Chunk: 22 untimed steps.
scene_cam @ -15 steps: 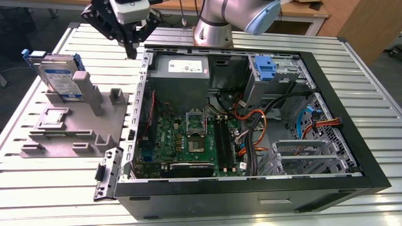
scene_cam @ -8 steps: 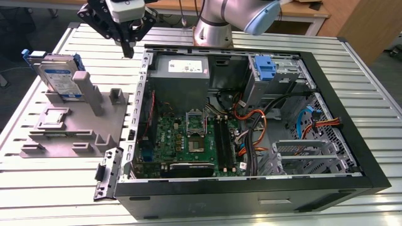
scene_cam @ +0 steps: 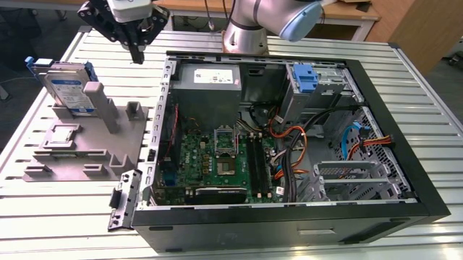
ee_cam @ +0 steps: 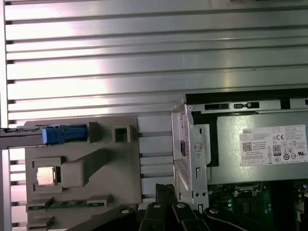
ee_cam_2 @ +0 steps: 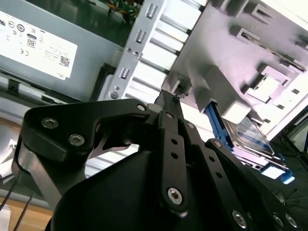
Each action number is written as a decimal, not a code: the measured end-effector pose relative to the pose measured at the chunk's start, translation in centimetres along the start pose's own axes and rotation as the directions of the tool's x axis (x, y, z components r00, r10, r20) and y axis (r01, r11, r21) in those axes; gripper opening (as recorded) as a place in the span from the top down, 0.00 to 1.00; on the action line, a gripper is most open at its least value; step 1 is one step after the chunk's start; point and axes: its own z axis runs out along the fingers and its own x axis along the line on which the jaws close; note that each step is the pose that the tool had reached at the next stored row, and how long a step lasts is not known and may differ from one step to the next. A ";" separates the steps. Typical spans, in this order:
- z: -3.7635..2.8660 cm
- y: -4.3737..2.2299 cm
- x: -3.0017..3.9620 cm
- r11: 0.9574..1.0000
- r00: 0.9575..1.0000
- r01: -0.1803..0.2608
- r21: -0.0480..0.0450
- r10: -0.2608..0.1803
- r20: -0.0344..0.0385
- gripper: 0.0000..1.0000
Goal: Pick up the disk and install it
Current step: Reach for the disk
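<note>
Over the bare slatted table (scene_cam: 87,50), between grey fixture (scene_cam: 87,146) and computer case (scene_cam: 171,76) edge, the gripper (scene_cam: 136,56) hangs clenched, empty (disk (scene_cam: 66,89) upright in the fixture, apart).

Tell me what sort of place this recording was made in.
Probably a robotics lab bench for computer assembly: an open black desktop computer case lies on a slatted aluminium table, beside a grey plastic fixture holding the flat silver disk upright.

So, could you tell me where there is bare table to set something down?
Bare table lies between the grey fixture and the near edge, and along the exterior view's right of the computer case. Inside the case, cables crowd.
</note>
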 end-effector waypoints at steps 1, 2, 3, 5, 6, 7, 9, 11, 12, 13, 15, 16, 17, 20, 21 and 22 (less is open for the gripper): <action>0.00 -0.02 0.32 1.000 1.000 0.000 -0.001 0.000 0.000 0.90; 0.02 -0.04 0.62 1.000 1.000 0.000 -0.002 0.000 -0.001 0.90; 0.03 -0.07 0.96 1.000 1.000 0.000 -0.002 0.000 -0.002 0.90; 0.05 -0.13 1.82 1.000 1.000 0.000 -0.002 0.000 -0.002 0.90; 0.05 -0.15 2.27 1.000 1.000 0.000 -0.002 0.000 -0.002 0.90; 0.06 -0.17 2.72 1.000 1.000 0.000 -0.002 0.000 -0.002 0.90; 0.08 -0.18 3.51 1.000 1.000 0.000 -0.002 0.000 -0.002 0.90; 0.10 -0.12 4.09 1.000 1.000 0.000 -0.003 0.000 -0.002 0.90; 0.10 -0.05 4.32 1.000 1.000 0.000 -0.003 0.000 -0.002 0.90; 0.12 0.05 4.48 1.000 1.000 0.000 -0.003 0.000 -0.002 0.90; 0.14 0.32 4.62 1.000 1.000 0.000 -0.003 0.000 -0.002 0.90; 0.15 0.49 4.66 1.000 1.000 0.000 -0.003 0.000 -0.002 0.90; 0.17 0.61 4.68 1.000 1.000 0.000 -0.003 0.000 -0.002 0.90; 0.18 0.63 4.69 1.000 1.000 0.000 -0.003 0.000 -0.002 0.90; 0.18 0.63 4.69 1.000 1.000 0.000 -0.003 0.000 -0.002 0.90; 0.18 0.64 4.69 1.000 1.000 0.000 -0.003 0.000 -0.002 0.90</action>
